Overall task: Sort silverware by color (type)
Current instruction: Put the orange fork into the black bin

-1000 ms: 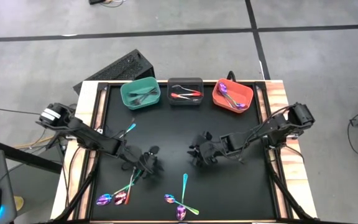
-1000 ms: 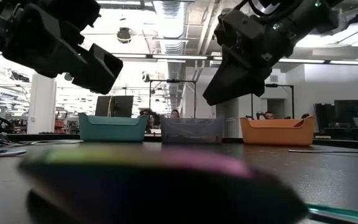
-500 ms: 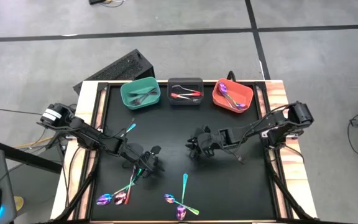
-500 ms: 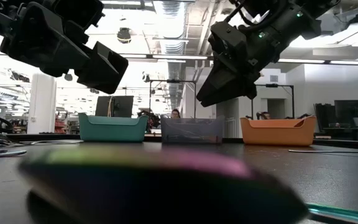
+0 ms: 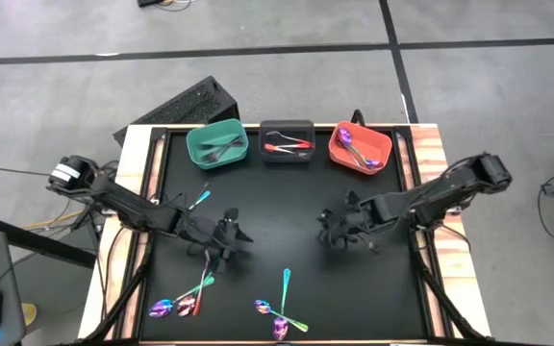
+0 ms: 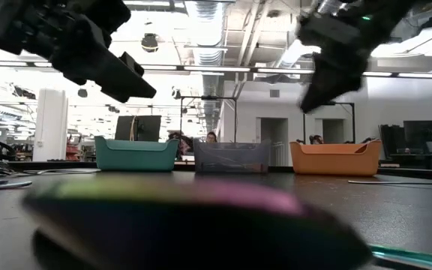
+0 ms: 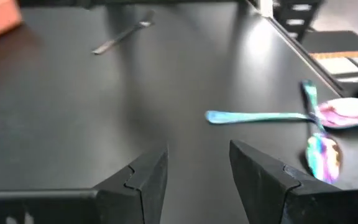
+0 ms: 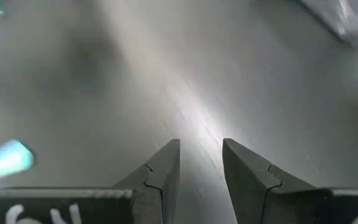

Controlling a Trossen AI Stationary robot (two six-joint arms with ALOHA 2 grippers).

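Note:
Iridescent purple-teal silverware lies flat on the black table (image 5: pixel 287 207). One teal piece (image 5: pixel 200 200) lies at the left. A crossed group (image 5: pixel 188 296) lies near the front left, and another group (image 5: pixel 282 308) lies at the front middle, also in the left wrist view (image 7: pixel 319 124). My left gripper (image 5: pixel 227 234) hovers open above the mat left of centre, its fingers (image 7: pixel 145 177) with nothing between them. My right gripper (image 5: pixel 339 228) hovers open right of centre, above bare mat (image 8: pixel 197 93).
Three bins stand along the far edge: teal (image 5: pixel 217 146), dark grey (image 5: pixel 288 141) and orange (image 5: pixel 360 149), each with silverware inside. A thin grey piece (image 7: pixel 123 37) lies farther off on the mat. A blurred iridescent spoon (image 6: pixel 193 214) fills the low view's foreground.
My right gripper has drawn back toward the table's right edge and risen, its fingers tipping up. My left gripper has risen a little, tipped up and shifted slightly toward the far edge. Neither has changed its finger gap. No silverware has moved.

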